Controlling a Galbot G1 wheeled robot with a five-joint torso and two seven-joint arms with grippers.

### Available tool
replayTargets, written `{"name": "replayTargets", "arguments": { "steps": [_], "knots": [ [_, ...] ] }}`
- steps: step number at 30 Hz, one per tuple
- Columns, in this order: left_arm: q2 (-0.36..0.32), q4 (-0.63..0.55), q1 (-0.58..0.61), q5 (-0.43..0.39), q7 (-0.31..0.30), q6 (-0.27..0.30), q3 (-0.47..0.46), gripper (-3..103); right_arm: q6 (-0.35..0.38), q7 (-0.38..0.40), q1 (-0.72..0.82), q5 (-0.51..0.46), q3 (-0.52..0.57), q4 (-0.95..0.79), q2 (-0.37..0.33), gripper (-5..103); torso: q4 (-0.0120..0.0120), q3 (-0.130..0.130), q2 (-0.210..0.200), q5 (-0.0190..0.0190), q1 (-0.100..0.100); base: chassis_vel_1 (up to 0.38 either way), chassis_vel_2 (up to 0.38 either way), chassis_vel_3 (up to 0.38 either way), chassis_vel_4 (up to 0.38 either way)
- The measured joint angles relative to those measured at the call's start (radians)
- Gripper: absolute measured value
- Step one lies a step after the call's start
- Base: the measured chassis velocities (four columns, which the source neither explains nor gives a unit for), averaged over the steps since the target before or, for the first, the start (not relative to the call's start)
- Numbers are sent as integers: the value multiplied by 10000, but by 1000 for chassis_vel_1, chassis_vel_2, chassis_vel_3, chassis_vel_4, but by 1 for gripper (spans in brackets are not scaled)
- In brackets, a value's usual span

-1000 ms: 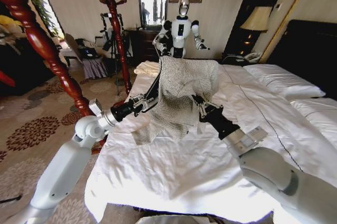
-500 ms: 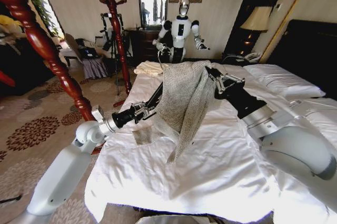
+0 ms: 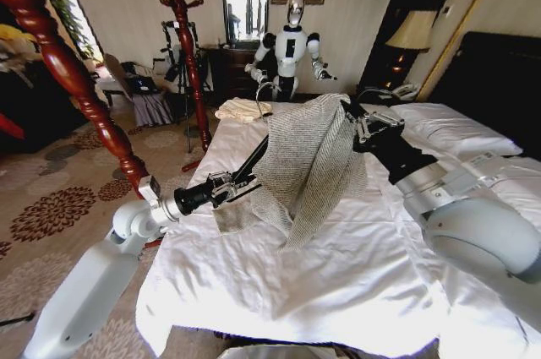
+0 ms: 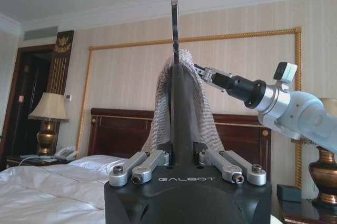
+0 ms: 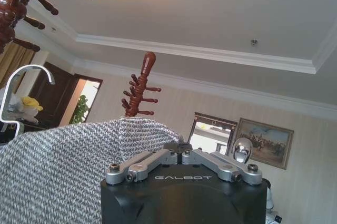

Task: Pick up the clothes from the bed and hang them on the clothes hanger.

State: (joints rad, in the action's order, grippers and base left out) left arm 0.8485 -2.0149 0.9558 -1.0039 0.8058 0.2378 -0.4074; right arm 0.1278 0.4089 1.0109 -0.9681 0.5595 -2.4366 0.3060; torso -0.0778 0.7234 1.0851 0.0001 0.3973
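White arms, black forearms, silver-linked tools marked GALBOT.

You see a coarse grey-beige flecked knit jacket (image 3: 308, 156), matt and rough, draped over a thin black hanger (image 4: 178, 113) of smooth, dull plastic with a bright metal hook. Your left gripper (image 3: 230, 183) and right gripper (image 3: 355, 122) show brushed silver metal fingers on matt black housings. Below lies the bed's white duvet (image 3: 279, 283), soft, creased cloth. At its left edge stand glossy reddish-brown turned wooden poles (image 3: 63, 72).

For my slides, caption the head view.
Left gripper holds the hanger while right gripper drapes the jacket over it.
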Motion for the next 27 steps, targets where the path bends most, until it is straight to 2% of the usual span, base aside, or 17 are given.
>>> {"name": "replayTargets", "arguments": {
  "steps": [20, 23, 24, 27],
  "knots": [
    [405, 83, -203, -344, 182, -81, -210, 18, -371, 9, 107, 262, -601, 645, 306, 2, -1, 1, 0, 0, 0, 0, 0, 0, 0],
    [428, 147, -291, -350, 211, -92, -156, 18, -401, 90, 157, 390, -742, 519, 394, 19, 0, 1, 0, -1, 0, 0, 0, 0, 0],
    [428, 176, -329, -358, 214, -94, -144, 18, -404, 157, 168, 419, -758, 476, 428, 19, 0, 1, 0, -1, 0, 0, 0, 0, 0],
    [415, 247, -422, -408, 221, -98, -124, 18, -308, 488, 188, 425, -760, 289, 499, 30, -1, 1, 0, 0, 0, 0, 0, 0, 0]
  ]
}}
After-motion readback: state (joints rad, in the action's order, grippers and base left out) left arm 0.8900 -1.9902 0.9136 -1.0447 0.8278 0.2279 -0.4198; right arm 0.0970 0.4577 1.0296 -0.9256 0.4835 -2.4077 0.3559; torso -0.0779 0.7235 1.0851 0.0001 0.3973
